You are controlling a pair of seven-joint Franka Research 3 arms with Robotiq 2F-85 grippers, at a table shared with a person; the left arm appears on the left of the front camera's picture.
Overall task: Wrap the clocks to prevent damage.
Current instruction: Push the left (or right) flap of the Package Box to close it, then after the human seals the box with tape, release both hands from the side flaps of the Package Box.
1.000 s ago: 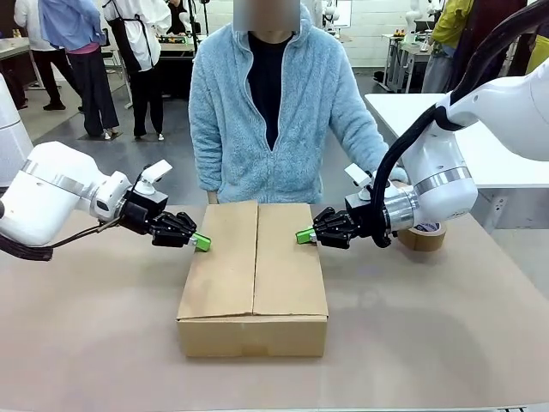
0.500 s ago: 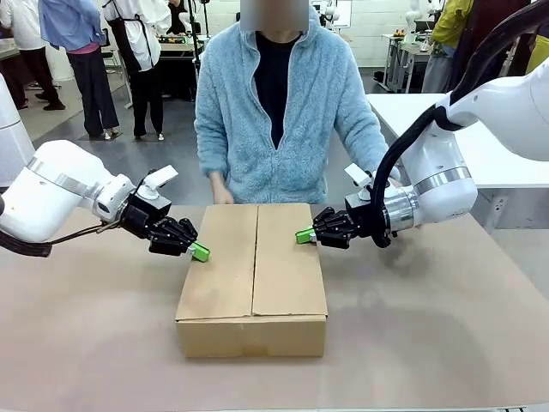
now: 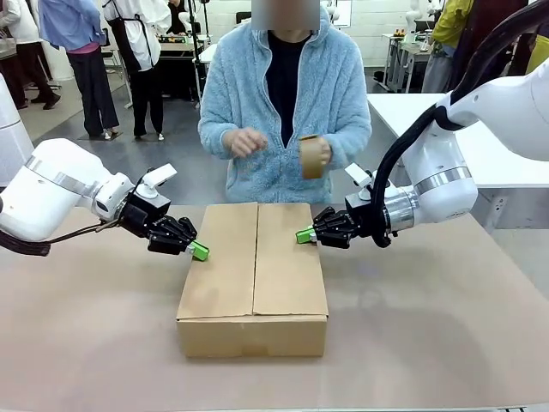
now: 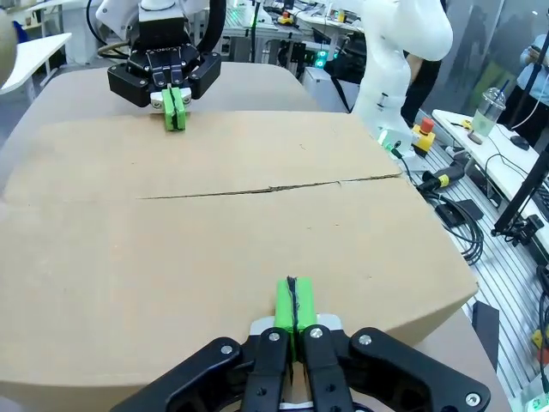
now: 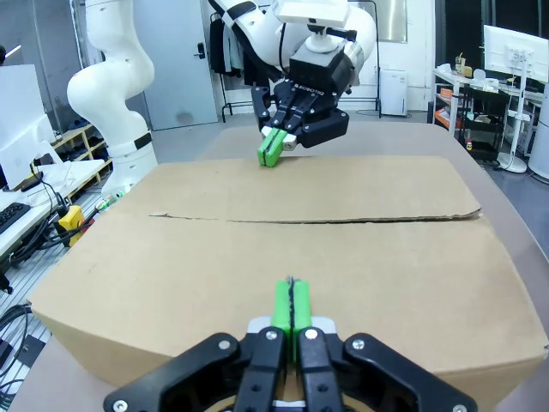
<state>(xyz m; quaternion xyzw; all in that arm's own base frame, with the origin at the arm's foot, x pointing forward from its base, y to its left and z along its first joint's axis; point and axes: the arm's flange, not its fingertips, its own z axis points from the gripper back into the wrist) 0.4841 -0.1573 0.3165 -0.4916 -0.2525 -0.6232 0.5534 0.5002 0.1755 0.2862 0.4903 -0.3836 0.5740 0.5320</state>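
Observation:
The brown cardboard box point(image 3: 253, 266) lies at mid-table with both top flaps down, their seam running away from me. The bubble-wrapped clocks are hidden. My left gripper point(image 3: 199, 251) is shut, its green tips at the box's left top edge. My right gripper point(image 3: 304, 235) is shut too, tips on the right flap's far part. In the left wrist view my left gripper point(image 4: 293, 302) lies on the box top point(image 4: 214, 232), with the right gripper point(image 4: 174, 109) opposite. The right wrist view shows the right gripper point(image 5: 290, 305) on the flap point(image 5: 326, 249). The person holds a brown tape roll point(image 3: 312, 156) at chest height.
The person's other hand point(image 3: 245, 142) hovers beside the roll, above the box's far end. The brown table point(image 3: 429, 326) has free room around the box. A white table point(image 3: 403, 112) stands at the back right, and other people stand far behind.
The person has picked the tape roll up from the table's right side and raised both hands to chest height. My left gripper shifted slightly down along the box's left edge.

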